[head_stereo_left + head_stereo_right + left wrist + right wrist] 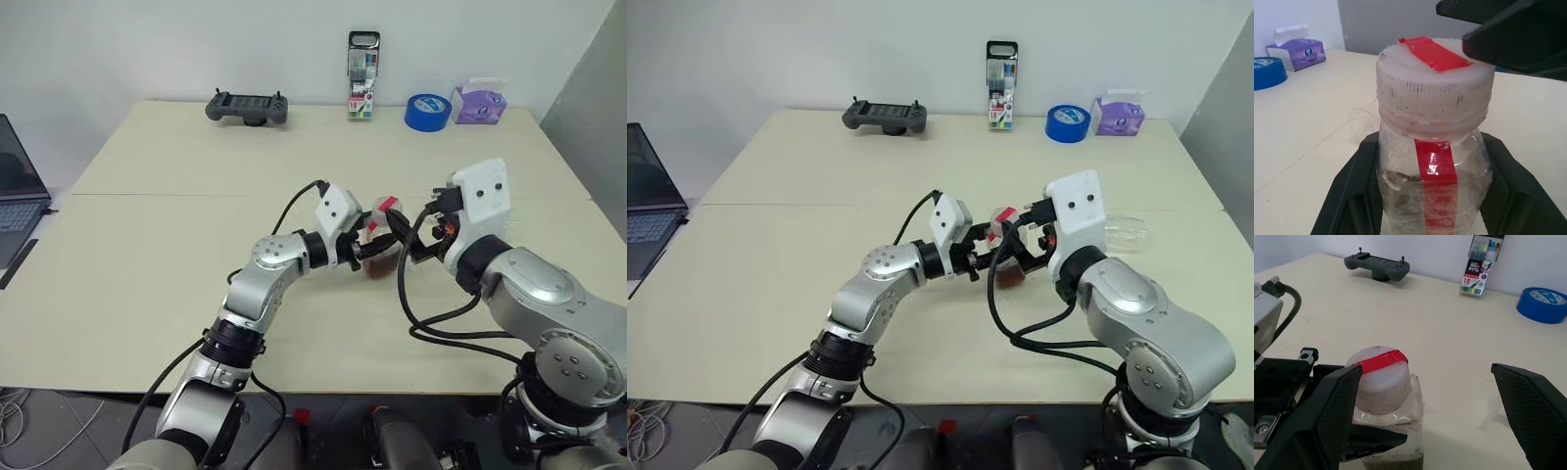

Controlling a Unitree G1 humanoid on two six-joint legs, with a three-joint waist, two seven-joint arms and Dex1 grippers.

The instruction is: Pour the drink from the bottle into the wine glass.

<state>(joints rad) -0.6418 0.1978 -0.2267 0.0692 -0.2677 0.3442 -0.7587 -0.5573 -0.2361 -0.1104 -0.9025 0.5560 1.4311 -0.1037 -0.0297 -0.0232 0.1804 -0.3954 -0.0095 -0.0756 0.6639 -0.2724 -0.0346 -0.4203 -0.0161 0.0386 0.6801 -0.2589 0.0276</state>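
My left gripper [375, 251] is shut on a small clear bottle [1432, 161], which it holds upright over the middle of the table. The bottle has a white cap [1382, 378] crossed by a red tape strip, and a red strip runs down its side. The dark drink [1015, 277] fills its lower part. My right gripper [1425, 373] is open at the height of the cap, with one finger [1332, 411] close beside the cap and the other well clear. The clear wine glass [1129, 232] is on the table beyond my right wrist; I cannot tell whether it is upright.
Along the far edge of the table are a grey game controller [247, 106], a tall marker pack [362, 76], a blue tape roll [427, 112] and a purple tissue box [478, 102]. A laptop [15, 196] is off the table's left side.
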